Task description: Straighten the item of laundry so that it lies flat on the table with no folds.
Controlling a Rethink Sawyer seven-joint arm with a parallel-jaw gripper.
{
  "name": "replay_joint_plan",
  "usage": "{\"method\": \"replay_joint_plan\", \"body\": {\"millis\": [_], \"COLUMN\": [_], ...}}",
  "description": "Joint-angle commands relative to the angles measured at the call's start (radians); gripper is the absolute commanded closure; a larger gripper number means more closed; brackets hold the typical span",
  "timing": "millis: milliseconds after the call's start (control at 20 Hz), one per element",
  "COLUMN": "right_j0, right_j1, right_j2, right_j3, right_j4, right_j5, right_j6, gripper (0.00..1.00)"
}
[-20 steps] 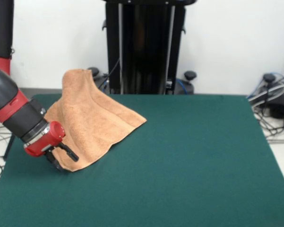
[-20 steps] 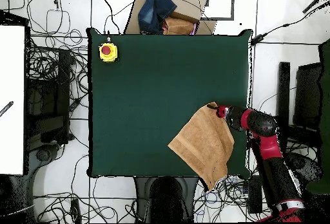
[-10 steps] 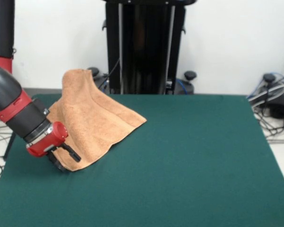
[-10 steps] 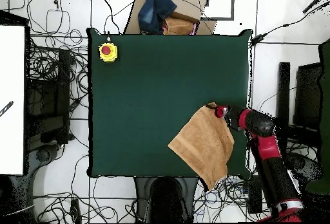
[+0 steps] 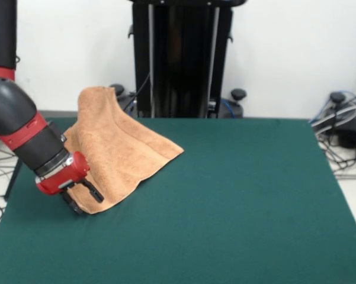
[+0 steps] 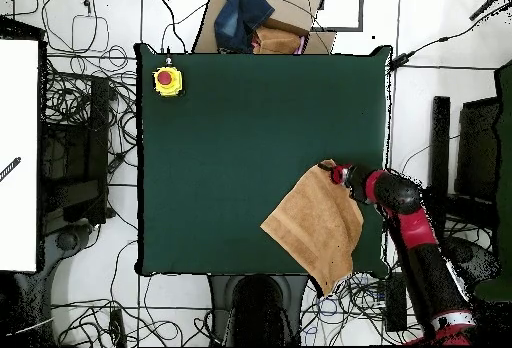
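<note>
The hand (image 5: pixel 82 200) sits low at the towel's (image 5: pixel 115 151) near corner, seemingly pinching it, though I cannot tell. The towel drapes off the desk (image 5: pixel 237 201) edge, so that corner probably needs pulling inward.

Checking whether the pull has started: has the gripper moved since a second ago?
Yes. The gripper has shifted slightly toward the table's middle in the front view, at the towel's corner.

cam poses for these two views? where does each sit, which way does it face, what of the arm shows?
Front view: across the dark green table, facing the robot; red and black arm's forearm and gripper at the orange-tan terry towel's near corner.
Overhead view: above, looking straight down; arm enters from lower right, yellow box with red button upper left.
Shared: table, towel, gripper, turned half round.
</note>
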Motion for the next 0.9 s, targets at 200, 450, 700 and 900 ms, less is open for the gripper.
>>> {"method": "replay_joint_plan", "body": {"millis": [200, 450, 700, 900], "right_j0": [0.097, 0.113, 0.118, 0.125], "right_j1": [0.099, 0.106, 0.103, 0.107], "right_j2": [-0.065, -0.065, -0.076, -0.086], "right_j3": [-0.005, -0.033, -0.033, -0.045], "right_j4": [-0.149, -0.137, -0.129, -0.119], "right_j5": [0.094, 0.194, 0.215, 0.267], "right_j6": [-0.239, -0.284, -0.302, -0.344], "gripper": [0.00, 0.00, 0.00, 0.00]}}
